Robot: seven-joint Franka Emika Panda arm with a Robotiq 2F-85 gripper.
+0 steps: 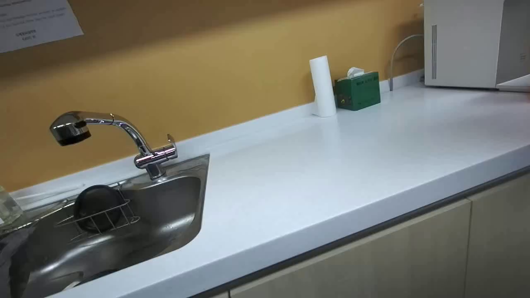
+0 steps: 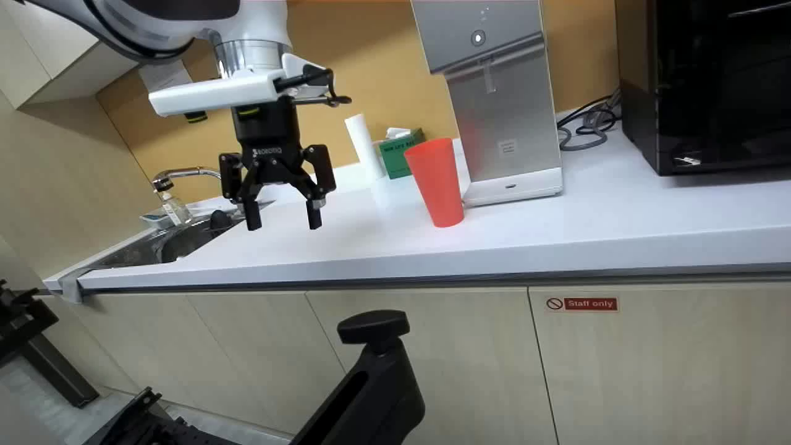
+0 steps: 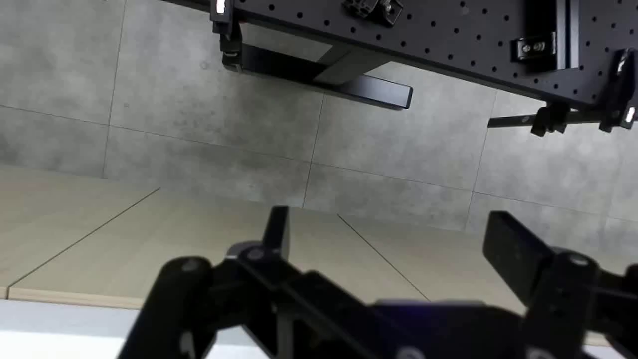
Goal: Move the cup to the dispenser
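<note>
Red cup point(image 2: 436, 184), mouth upward, standing on the white table point(image 2: 371, 225), just left of the silver dispenser point(image 2: 503, 114); whether it touches the dispenser's base cannot be told, and its interior is hidden from where I stand. At the end of the arm point(image 2: 250, 55), jaws spread wide and holding nothing, left of the cup and apart from it. Farther left, a steel sink point(image 1: 165, 203) beneath a chrome tap point(image 1: 133, 133); inside it, a wire rack point(image 1: 94, 212) holding a dark round object point(image 1: 98, 203). By the ochre far wall point(image 1: 207, 74), a green tissue box point(image 1: 365, 92), white tissue point(image 1: 355, 73) rising from its top, and just to its left an upright paper roll point(image 1: 323, 87). Right of the dispenser, a black appliance point(image 2: 717, 93). Below the table, pale cabinet doors point(image 2: 655, 371), one bearing a red "Staff only" sign point(image 2: 590, 304), above a grey tiled floor point(image 3: 65, 75).
</note>
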